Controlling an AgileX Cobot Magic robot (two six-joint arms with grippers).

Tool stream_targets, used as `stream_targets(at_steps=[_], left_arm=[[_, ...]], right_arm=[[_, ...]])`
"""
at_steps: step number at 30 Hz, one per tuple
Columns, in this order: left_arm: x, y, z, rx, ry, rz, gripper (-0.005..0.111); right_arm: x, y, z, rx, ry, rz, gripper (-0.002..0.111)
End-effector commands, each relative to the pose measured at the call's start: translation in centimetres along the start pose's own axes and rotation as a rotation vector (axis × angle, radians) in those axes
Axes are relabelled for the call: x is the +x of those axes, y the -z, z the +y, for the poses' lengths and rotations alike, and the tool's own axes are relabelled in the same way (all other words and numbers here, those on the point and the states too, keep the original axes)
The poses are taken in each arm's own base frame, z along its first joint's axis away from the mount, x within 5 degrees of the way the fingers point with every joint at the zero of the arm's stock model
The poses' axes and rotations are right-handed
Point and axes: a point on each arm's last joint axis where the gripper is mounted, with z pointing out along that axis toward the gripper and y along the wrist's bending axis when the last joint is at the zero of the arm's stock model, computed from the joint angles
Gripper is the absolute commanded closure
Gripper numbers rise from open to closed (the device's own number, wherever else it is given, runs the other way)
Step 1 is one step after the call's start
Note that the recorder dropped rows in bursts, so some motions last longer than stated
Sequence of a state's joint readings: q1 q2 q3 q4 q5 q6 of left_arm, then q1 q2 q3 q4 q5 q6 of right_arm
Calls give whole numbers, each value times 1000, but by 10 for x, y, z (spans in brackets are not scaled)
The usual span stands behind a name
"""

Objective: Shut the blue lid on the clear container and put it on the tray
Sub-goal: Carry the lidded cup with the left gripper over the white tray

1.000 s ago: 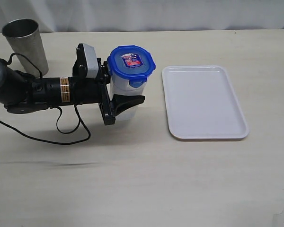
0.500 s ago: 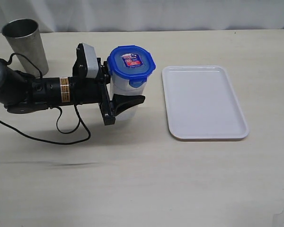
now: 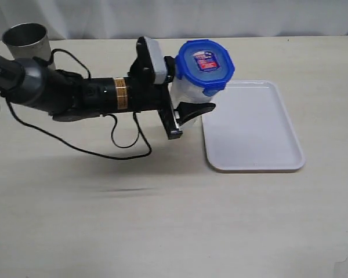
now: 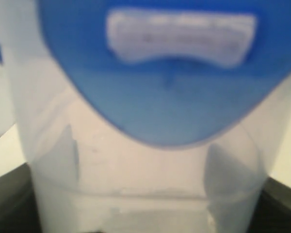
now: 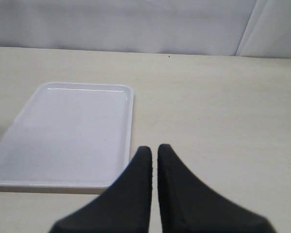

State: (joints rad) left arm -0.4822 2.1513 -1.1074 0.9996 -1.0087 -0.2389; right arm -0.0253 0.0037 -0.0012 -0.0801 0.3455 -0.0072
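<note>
The clear container (image 3: 188, 94) hangs above the table at the tray's left edge, with the blue lid (image 3: 205, 62) sitting on its top. My left gripper (image 3: 194, 98) is shut on the container's body from the left side. Up close in the left wrist view, the container (image 4: 145, 184) fills the picture under the lid (image 4: 169, 63). The white tray (image 3: 252, 124) lies flat to the right of the container. My right gripper (image 5: 154, 150) is shut with nothing in it, hovering off a corner of the tray (image 5: 68, 131); the exterior view does not show it.
A shiny steel cup (image 3: 25, 39) stands at the back left of the table. The left arm's black cable (image 3: 127, 147) trails over the table below the arm.
My left gripper has lifted the lidded container and carried it to the right, from the table's middle up to the tray's left edge. The right gripper's earlier state is not shown.
</note>
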Motion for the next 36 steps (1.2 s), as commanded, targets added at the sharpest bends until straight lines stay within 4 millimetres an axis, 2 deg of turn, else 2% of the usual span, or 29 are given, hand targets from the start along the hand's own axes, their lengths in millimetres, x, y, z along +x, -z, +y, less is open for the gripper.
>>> stream_targets(at_steps=[1, 8, 13, 17, 25, 36], left_arm=[[-19, -28, 13, -67, -131, 143, 107], [-32, -56, 15, -101, -500, 484, 107], [-30, -58, 11, -36, -790, 769, 107], [-27, -55, 9, 33, -949, 880, 107], [-27, -51, 11, 91, -1215, 1055, 107], [-35, -61, 0, 127, -1348, 1027, 107]], right_arm=[[0, 0, -1, 9, 10, -1, 104], [0, 0, -1, 9, 10, -1, 104], [0, 0, -1, 9, 10, -1, 104], [0, 0, -1, 9, 10, -1, 104], [0, 0, -1, 9, 10, -1, 104], [0, 0, -1, 9, 10, -1, 104]])
